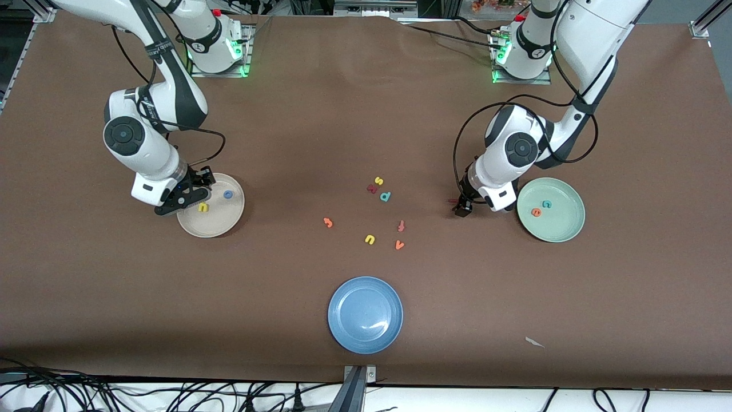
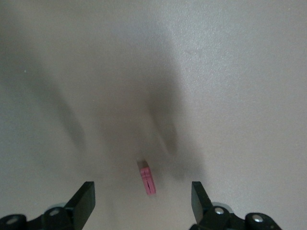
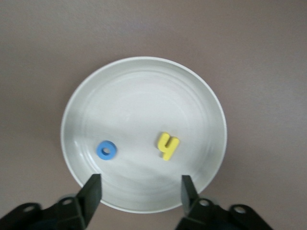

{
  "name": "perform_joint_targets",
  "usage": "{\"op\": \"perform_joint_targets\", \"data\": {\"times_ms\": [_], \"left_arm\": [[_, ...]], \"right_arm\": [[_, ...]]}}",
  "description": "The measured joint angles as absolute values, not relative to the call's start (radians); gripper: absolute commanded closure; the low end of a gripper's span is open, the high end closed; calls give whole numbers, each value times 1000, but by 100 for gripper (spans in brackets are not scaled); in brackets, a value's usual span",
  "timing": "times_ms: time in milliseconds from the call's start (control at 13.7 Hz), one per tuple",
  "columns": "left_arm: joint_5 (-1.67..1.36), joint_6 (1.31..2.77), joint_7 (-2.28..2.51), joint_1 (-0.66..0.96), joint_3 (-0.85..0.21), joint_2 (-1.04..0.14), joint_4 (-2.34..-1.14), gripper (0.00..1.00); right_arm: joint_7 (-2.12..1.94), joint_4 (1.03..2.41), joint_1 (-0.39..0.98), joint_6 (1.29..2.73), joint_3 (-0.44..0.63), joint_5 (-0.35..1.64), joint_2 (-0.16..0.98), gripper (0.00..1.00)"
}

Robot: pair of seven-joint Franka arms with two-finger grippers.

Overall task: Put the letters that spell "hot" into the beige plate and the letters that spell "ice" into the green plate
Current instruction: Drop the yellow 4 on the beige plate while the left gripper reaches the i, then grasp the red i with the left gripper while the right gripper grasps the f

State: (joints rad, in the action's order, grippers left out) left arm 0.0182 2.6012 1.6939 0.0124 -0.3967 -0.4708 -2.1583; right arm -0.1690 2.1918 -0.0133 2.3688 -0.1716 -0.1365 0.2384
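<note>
Letters for "hot": you have the yellow "h" [image 1: 203,207] and the blue "o" [image 1: 228,194] lying apart in the beige plate [image 1: 220,228], at mid-height in the front view toward the right arm's end. The orange "t" [image 1: 328,222] lies on the table near the middle of that view.
Right gripper [image 1: 191,197]: it hovers over the beige plate's rim, fingers spread and empty.
Letters for "ice": you see the teal "c" [image 1: 546,203] and the orange "e" [image 1: 536,212] side by side in the green plate [image 1: 563,226], toward the left arm's end. The dark red "i" [image 2: 148,179] lies on the bare table just beside that plate.
Left gripper [image 1: 463,207]: it sits low over the "i", fingers spread with the bar between them, touching neither.
Other letters: yellow "s" [image 1: 378,180], teal "d" [image 1: 385,196], redder "t"-like letter [image 1: 401,226], yellow "u" [image 1: 369,239] and orange "v" [image 1: 399,245] are scattered at the middle.
Blue plate [image 1: 365,315]: low in the front view's middle.
</note>
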Motion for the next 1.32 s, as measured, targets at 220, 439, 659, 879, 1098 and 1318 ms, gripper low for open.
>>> {"op": "perform_joint_targets", "data": {"times_ms": [220,439,659,879,1098,1318], "left_arm": [[24,2631,1699,12,-394,-487,-2159,11],[37,2657,1701,13,-394,-510,-2159,11],[105,2669,1744,13,-394,-531,-2158,24],[154,2669,1783,13,-394,-537,-2156,37],[155,2670,1784,13,-394,-537,-2151,37],[155,2670,1784,13,-394,-537,-2151,37]], "right_arm": [[-127,2163,48,2370,-180,-23,244,16],[55,2081,169,2371,-185,-2,293,16],[201,1962,253,2371,-186,-1,387,16],[301,1858,337,2373,-167,-1,493,16],[360,1769,406,2378,-138,-2,586,16],[379,1713,425,2380,-129,-2,639,19]]}}
